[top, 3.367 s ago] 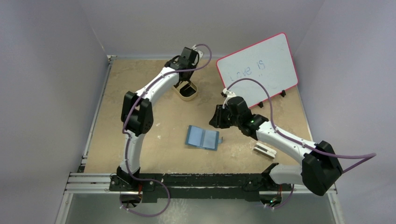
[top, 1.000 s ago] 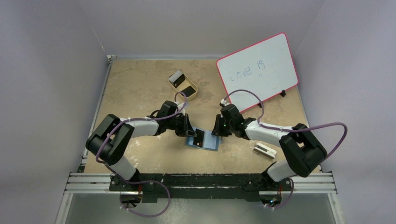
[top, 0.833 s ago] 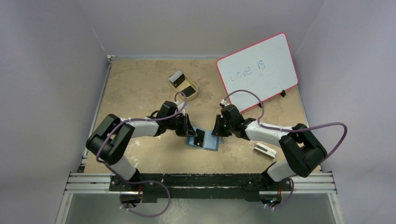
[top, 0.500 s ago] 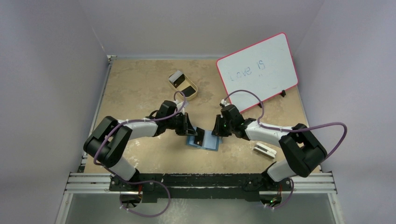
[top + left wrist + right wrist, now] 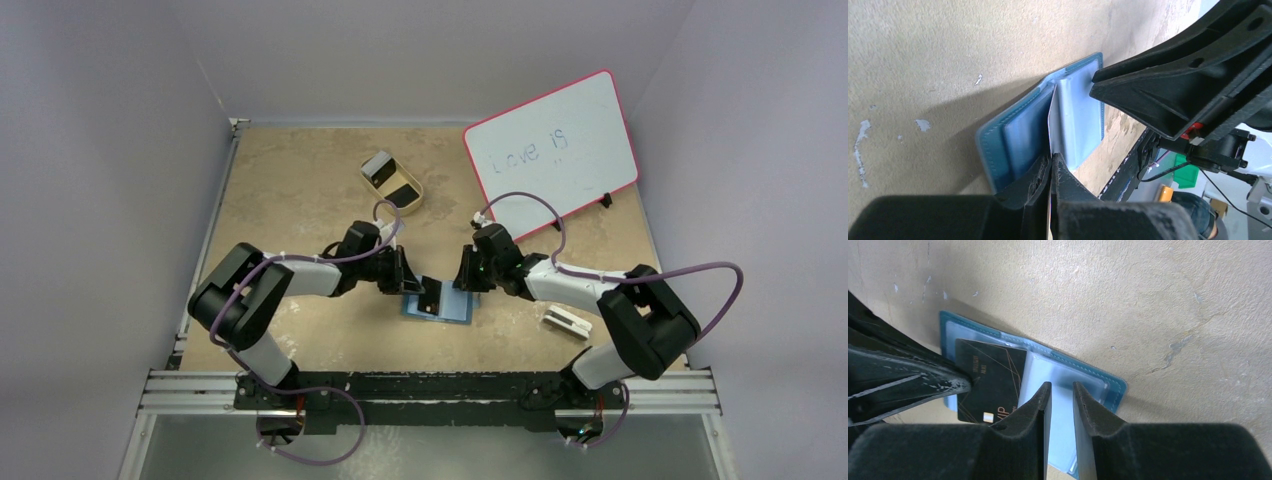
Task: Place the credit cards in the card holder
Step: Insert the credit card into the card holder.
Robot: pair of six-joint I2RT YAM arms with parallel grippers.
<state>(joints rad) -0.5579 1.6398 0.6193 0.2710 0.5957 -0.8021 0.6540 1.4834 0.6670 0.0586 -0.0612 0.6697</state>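
Observation:
The teal-blue card holder [image 5: 455, 308] lies open flat on the table, mid-front. My left gripper [image 5: 405, 281] is shut on a black credit card [image 5: 432, 296], which lies over the holder's left half. The right wrist view shows the card [image 5: 993, 380] face up with its far end at the clear pocket of the holder [image 5: 1083, 372]. In the left wrist view the card [image 5: 1050, 120] shows edge-on as a thin pale line. My right gripper [image 5: 462, 283] stands with jaws slightly apart, tips down on the holder's right half [image 5: 1062, 387], nothing between them. Two more cards [image 5: 378, 168] sit in the tray.
A tan oval tray [image 5: 411, 204] stands behind the left arm. A pink-rimmed whiteboard [image 5: 553, 150] leans at the back right. A white block with a dark slot [image 5: 566, 321] lies near the right arm's base. Both arms reach inward and almost meet over the holder.
Since the earliest frame the left arm came from the tray with a card and the right gripper came down onto the holder. Over the last second card and holder shifted slightly to the right.

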